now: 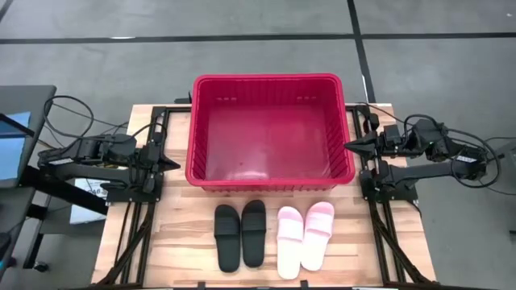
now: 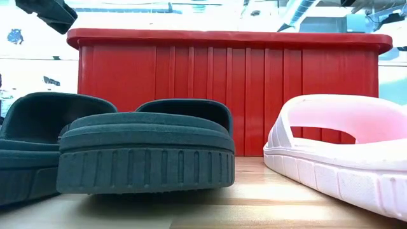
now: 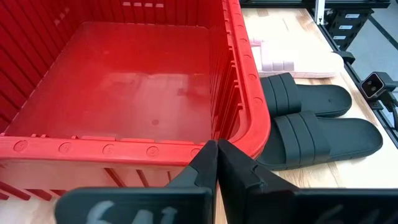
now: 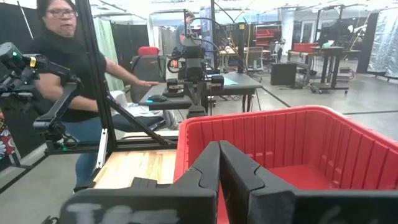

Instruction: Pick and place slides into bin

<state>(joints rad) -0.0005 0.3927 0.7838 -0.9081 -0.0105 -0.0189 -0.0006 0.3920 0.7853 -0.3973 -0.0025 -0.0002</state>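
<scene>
**Nothing picked yet: all four slides wait on the table**

I see the red bin [image 1: 270, 129] empty at 12 o'clock, the black slides [image 1: 240, 234] and pink slides [image 1: 305, 234] at 6. My left gripper [image 1: 171, 163] and right gripper [image 1: 351, 146] flank it, fingers pressed together. Next I'd open one above a slide.

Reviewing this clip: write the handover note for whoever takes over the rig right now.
Left end effector: shut, holding nothing, parked at the bin's left side.
Right end effector: shut, holding nothing, parked at the bin's right side.
Bin: no slides inside.
Black slides and pink slides: paired side by side on the table in front of the bin.
Done: nothing.
Left: all four slides go into the bin.
</scene>
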